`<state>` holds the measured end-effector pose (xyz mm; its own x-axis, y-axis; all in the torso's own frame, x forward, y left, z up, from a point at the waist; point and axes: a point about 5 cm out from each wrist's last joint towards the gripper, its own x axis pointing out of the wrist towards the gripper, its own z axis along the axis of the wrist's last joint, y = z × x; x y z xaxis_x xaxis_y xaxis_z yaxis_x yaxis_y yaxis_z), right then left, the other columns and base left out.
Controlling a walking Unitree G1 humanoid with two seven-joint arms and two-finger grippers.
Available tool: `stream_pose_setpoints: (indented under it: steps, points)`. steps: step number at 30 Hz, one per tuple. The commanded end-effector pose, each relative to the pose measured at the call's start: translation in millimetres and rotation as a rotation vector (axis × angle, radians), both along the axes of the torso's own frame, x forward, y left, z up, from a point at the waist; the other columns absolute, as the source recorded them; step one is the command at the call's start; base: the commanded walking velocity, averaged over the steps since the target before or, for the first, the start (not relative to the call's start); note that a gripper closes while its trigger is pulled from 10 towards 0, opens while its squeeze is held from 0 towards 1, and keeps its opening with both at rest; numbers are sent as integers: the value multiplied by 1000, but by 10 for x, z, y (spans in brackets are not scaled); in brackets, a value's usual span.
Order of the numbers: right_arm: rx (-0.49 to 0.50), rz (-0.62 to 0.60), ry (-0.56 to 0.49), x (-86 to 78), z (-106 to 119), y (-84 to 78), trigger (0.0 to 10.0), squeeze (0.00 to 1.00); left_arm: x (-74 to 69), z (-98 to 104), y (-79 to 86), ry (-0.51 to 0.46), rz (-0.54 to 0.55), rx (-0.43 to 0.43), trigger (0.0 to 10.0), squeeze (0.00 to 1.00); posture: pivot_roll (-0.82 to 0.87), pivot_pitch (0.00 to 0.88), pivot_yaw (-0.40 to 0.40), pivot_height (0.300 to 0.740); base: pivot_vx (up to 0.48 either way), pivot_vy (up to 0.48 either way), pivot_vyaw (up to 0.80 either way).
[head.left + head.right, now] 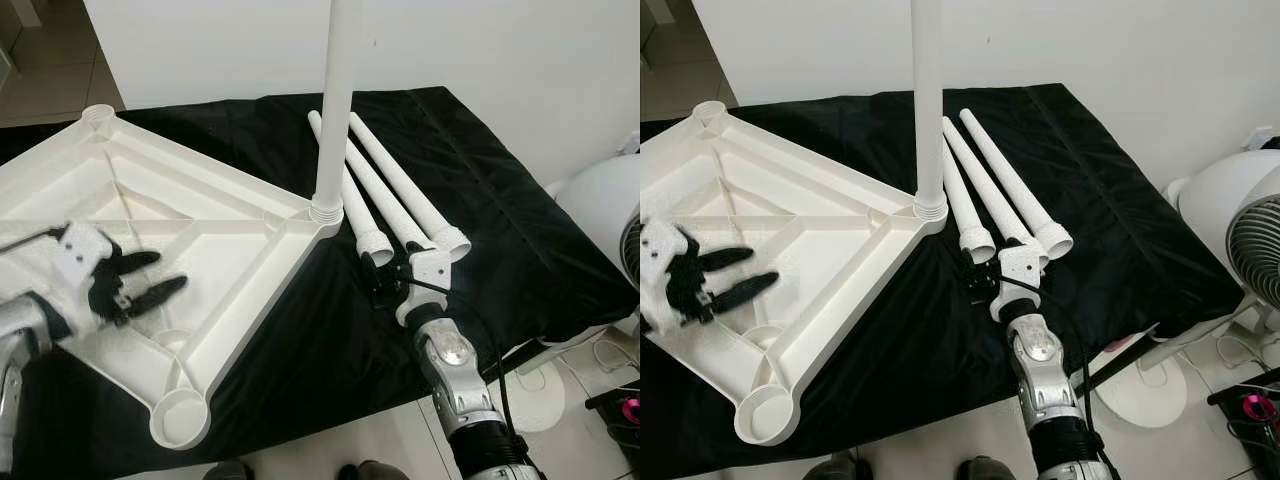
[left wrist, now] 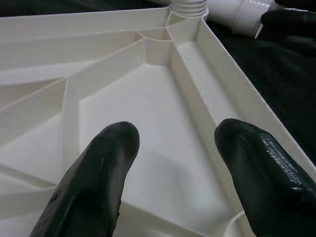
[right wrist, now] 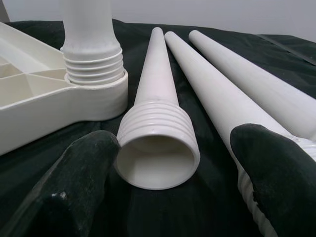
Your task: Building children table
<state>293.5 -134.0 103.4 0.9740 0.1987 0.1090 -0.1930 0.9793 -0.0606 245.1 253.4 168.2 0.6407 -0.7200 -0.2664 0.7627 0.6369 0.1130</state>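
So the white ribbed plastic tabletop (image 1: 170, 240) is lying upside down on the worktop with the black cloth (image 1: 480, 200) over it, underside facing up at me. One white plastic leg (image 1: 338, 110) is already standing upright in the corner socket nearest the middle of the worktop. The other three loose white tapered legs (image 3: 158, 128) are lying side by side on the cloth just beside that corner, threaded ends pointing toward me. My right gripper (image 3: 163, 163) is down low at those ends with its jaws spread wide; the wrist view has the threaded mouth of the leg nearest the tabletop sitting between the two black fingers (image 3: 79, 177), not squeezed. My left gripper (image 1: 140, 285) hovers over the tabletop's ribbed underside, jaws released too, holding nothing. There's a white fan (image 1: 1240, 240) off past the worktop edge on my right, and a pair of shoe tips on the floor near the bottom.
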Motion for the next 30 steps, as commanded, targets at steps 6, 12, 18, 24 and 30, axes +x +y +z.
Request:
stream_pose_setpoints:
  steps: [6,12,18,24,30]
  points:
    - [27,19,-14,-66,-3,-45,10000,0,-165,-114,-91,71,-181,101,10000,0,7,17,-1,740,0,0,0]
    - [98,77,-73,-127,106,-1,10000,0,-196,-94,-66,66,-194,114,10000,0,7,17,-1,740,0,0,0]
    - [99,100,-78,-155,124,26,10000,0,-266,-69,-36,68,-233,124,10000,0,7,15,-7,740,0,0,0]
    - [79,113,-66,-160,105,11,10000,0,-353,-41,46,114,-263,94,10000,1000,12,14,-19,740,0,0,0]
    - [68,123,-60,-159,98,-11,10000,0,-395,-98,117,150,-263,156,10000,0,15,15,-25,740,0,0,0]
